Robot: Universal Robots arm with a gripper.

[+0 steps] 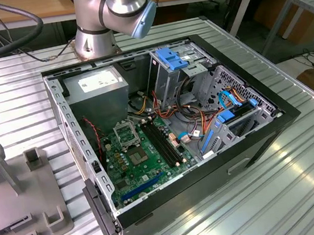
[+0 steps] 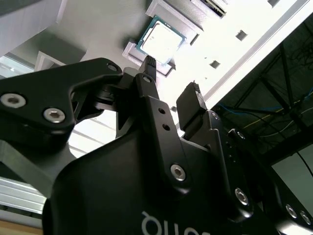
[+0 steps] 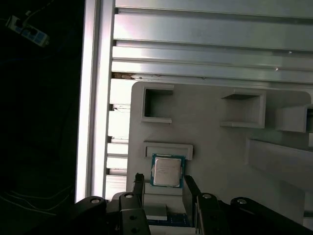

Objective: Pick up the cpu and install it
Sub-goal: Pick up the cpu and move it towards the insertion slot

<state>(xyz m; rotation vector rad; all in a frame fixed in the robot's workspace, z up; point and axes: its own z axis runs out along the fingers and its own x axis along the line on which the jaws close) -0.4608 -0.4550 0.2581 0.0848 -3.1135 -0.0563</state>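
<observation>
I'm at the pick-up bit. The cpu [image 3: 167, 171] sits flat, metal top up, in its little pocket on the grey tray [image 3: 220, 161], butted against a raised lip [image 3: 168, 150] of that tray. My fingers [image 3: 190, 191] are spread apart with nothing in them, hanging over the tray on the side of the chip away from the lip. In both wrist views the chip lines up with the gap between them, just past the tips, and as far as I can tell it touches neither one.

To do this well, I'd say keep the gap centred on the chip and come down square so both pads meet opposite edges together. Squeeze gently too, since a skewed grab could tip it in the pocket. The open case [image 1: 169, 122] sits beside the tray on the desk [image 1: 303, 191].
</observation>
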